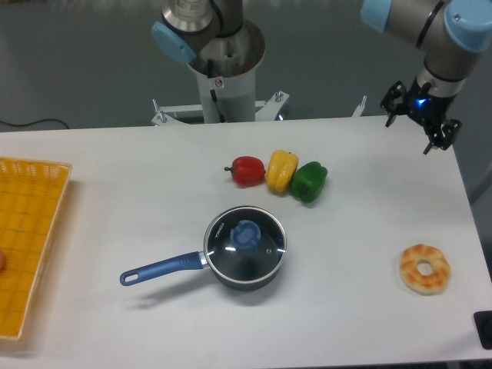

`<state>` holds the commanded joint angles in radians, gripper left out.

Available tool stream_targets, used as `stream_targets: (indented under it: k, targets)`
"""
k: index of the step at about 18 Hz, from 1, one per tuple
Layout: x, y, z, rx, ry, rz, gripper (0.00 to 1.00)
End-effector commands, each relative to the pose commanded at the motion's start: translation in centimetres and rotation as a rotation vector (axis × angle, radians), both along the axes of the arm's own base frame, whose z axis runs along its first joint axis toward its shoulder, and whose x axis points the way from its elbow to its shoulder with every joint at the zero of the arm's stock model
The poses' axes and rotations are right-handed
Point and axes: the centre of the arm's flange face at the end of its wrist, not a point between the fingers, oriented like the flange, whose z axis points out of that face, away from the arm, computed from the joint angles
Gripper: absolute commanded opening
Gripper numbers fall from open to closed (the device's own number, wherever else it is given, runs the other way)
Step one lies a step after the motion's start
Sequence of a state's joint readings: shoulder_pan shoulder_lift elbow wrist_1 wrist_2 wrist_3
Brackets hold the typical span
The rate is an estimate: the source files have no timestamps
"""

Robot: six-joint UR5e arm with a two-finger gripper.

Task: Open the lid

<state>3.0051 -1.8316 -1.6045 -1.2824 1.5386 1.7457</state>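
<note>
The lid (265,250) is a round glass disc with a metal rim and a blue knob (246,232) at its centre. It rests flat on a dark blue saucepan (240,281) whose long handle (157,269) points left. My gripper (418,128) hangs open at the far right back edge of the table, well away from the lid, with nothing between its fingers.
A red pepper (247,171), a yellow pepper (281,171) and a green pepper (309,181) lie in a row behind the saucepan. A bagel (425,268) sits at the right front. A yellow basket (27,238) occupies the left edge. The robot base (223,77) stands behind the table.
</note>
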Motion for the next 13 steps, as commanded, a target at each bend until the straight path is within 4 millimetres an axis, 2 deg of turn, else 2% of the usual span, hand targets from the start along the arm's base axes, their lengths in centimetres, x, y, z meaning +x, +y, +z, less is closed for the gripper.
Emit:
stream_targets:
  k: [5, 8, 13]
  targets:
    - [0.1, 0.5, 0.2, -0.001, 0.002, -0.008, 1.00]
    - [1.0, 2.1, -0.3, 0.001, -0.010, -0.023, 1.00]
    - [1.1, 2.3, -0.2, 0.001, -0.004, -0.026, 1.00]
